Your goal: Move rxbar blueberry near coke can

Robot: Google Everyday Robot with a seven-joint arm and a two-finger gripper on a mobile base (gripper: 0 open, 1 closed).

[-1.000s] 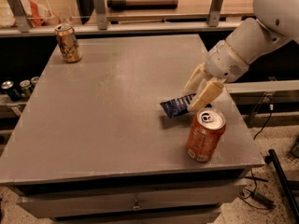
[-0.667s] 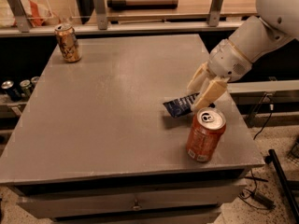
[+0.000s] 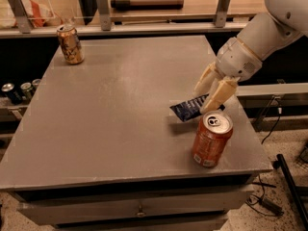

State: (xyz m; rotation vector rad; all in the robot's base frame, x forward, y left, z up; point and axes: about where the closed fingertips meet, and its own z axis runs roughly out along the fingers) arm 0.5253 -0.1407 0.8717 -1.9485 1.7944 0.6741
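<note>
The rxbar blueberry [image 3: 188, 109], a dark navy wrapper, hangs tilted just above the grey table [image 3: 115, 109], with its shadow under it. My gripper [image 3: 203, 101] comes in from the upper right on a white arm, its cream fingers [image 3: 217, 96] shut on the bar's right end. The coke can [image 3: 211, 138], orange-red with a silver top, stands upright near the table's front right corner, just below and right of the bar, a small gap apart.
A gold-brown patterned can [image 3: 70, 44] stands at the table's far left corner. Several cans [image 3: 12, 91] sit on a lower shelf to the left. A railing with posts [image 3: 102, 7] runs behind the table. The table's right edge is close to the coke can.
The gripper and the bar have shifted slightly to the right, staying just above the coke can. Both cans have not moved.
</note>
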